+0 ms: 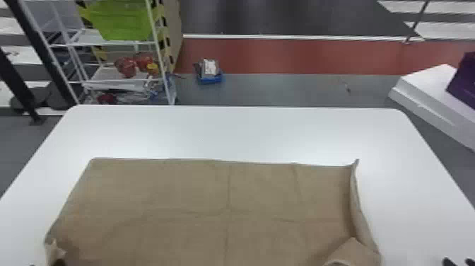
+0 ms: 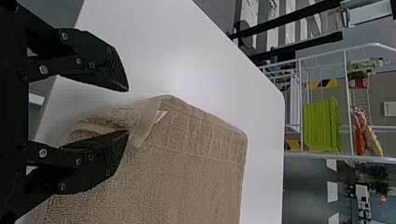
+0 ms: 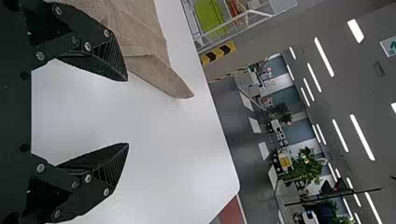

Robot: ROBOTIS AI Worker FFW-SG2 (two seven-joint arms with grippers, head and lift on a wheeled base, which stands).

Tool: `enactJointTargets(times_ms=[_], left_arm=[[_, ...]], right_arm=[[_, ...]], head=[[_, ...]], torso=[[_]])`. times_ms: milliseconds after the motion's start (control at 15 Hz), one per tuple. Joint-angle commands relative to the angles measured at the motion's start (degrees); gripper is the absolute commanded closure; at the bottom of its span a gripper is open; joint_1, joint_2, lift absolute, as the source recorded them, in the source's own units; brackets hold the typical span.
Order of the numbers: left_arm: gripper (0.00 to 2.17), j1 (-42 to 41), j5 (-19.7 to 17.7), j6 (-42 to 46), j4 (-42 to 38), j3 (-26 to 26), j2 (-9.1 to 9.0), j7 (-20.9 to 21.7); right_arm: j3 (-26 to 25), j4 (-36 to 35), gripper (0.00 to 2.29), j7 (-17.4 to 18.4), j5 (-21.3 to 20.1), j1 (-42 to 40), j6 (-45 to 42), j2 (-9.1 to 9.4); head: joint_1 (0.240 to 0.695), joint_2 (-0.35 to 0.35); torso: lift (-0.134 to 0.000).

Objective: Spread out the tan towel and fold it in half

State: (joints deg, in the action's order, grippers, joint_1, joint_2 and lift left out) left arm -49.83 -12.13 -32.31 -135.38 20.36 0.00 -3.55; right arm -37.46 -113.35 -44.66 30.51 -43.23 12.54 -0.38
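The tan towel (image 1: 198,198) lies spread across the near part of the table, its right edge curled up and its near right corner folded over. At its near left corner a small flap is turned up, beside the dark tip of my left gripper (image 1: 58,262). In the left wrist view my left gripper (image 2: 128,111) is open, one finger over the bunched towel (image 2: 187,163) edge. My right gripper (image 1: 458,262) is at the bottom right corner of the head view, off the towel; in the right wrist view the gripper (image 3: 127,112) is open beside the towel (image 3: 149,65).
The white table (image 1: 233,131) extends beyond the towel on its far side and to the right. Behind it at the left stands a white wire rack (image 1: 116,44) with a green bin (image 1: 122,19). A white box-like surface (image 1: 429,88) with a purple object is at the far right.
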Motion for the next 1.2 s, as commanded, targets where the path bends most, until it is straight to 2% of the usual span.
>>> enactJointTargets(times_ms=[0, 133, 200, 400, 733, 800, 867, 1000, 1133], left_arm=[[0.34, 0.00, 0.00, 0.00, 0.12, 0.03, -0.15, 0.03], [0.34, 0.00, 0.00, 0.35, 0.38, 0.56, -0.15, -0.58], [0.27, 0.00, 0.09, 0.88, 0.56, 1.00, -0.15, -1.46], [0.21, 0.00, -0.09, 2.81, 0.73, 3.81, -0.15, -2.52], [0.21, 0.35, -0.44, 10.37, -1.55, 5.31, -0.15, 0.03], [0.21, 1.40, -0.26, 11.60, -2.17, 6.27, -0.15, 1.61], [0.21, 3.60, -0.18, 11.25, -2.78, 7.24, -0.15, 5.04], [0.20, 8.35, -0.09, 7.21, -3.40, 8.73, -0.15, 10.93], [0.17, 15.29, 0.00, -3.16, -3.66, 9.53, -0.15, 15.94]], right_arm=[[-0.15, -1.35, 0.36, -0.07, 0.95, -0.01, 0.78, 0.03], [0.11, -3.90, 0.36, -0.07, 1.13, -0.01, 1.48, 0.43], [0.29, -4.52, 0.36, 0.01, 1.13, -0.10, 1.66, 0.43], [0.55, -5.31, 0.36, 0.01, 1.30, -0.01, 2.01, 0.43], [0.99, -6.80, 0.36, 0.10, 1.66, 1.13, 0.95, 0.43], [0.73, -7.33, 0.36, 0.01, 0.78, 2.01, 0.60, 0.43], [0.29, -8.03, 0.36, 0.01, -0.45, 3.50, 0.08, 0.43], [-0.86, -8.73, 0.36, -0.78, -4.06, 7.55, -1.68, 0.43], [-2.35, -8.56, 0.36, -5.35, -8.36, 14.31, 0.78, 0.11]], head=[[0.695, -0.016], [0.695, -0.015], [0.695, -0.007], [0.695, 0.063], [0.695, 0.140], [0.695, 0.138], [0.695, 0.124], [0.695, 0.096], [0.695, 0.059]], torso=[[-0.123], [-0.123], [-0.123], [-0.123], [-0.123], [-0.123], [-0.123], [-0.123], [-0.123]])
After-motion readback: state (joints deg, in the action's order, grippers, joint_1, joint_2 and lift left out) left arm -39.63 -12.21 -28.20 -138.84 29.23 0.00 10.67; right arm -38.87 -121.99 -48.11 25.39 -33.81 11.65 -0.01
